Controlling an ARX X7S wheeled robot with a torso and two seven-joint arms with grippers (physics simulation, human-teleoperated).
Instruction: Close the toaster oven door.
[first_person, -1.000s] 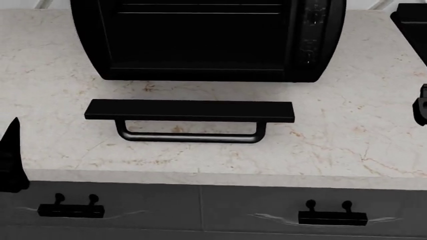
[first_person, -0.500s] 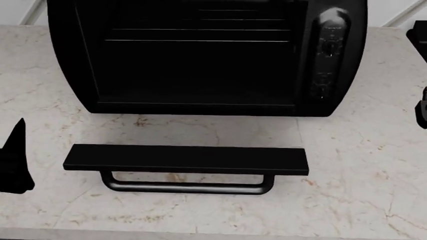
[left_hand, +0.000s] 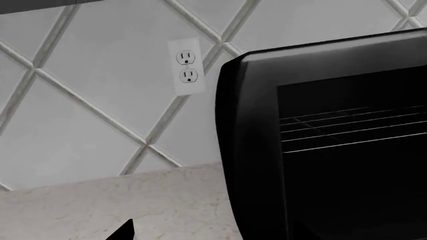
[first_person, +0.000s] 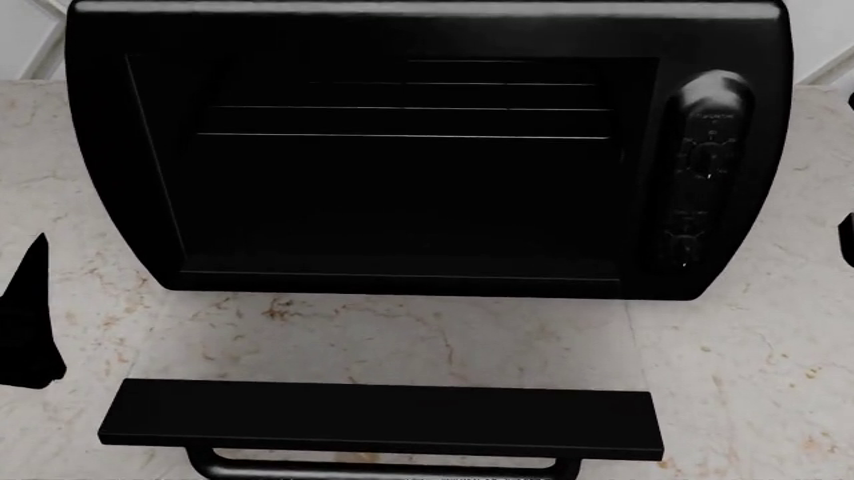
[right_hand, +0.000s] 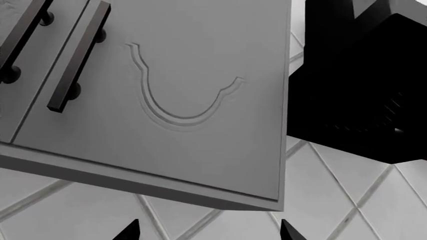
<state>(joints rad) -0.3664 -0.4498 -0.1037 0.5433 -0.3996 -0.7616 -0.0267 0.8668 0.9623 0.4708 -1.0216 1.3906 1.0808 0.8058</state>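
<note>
Marble counter (first_person: 747, 380), toaster oven door (first_person: 380, 418) down — left gripper (first_person: 27, 320) beside it, low.

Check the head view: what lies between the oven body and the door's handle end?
Only bare marble countertop shows between the toaster oven and the lowered toaster oven door; nothing stands on it.

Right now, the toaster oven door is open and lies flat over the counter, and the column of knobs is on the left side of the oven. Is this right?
Not quite. The toaster oven door is open and folded down over the counter, but the column of knobs sits on the right side of the toaster oven, as the head view shows.
</note>
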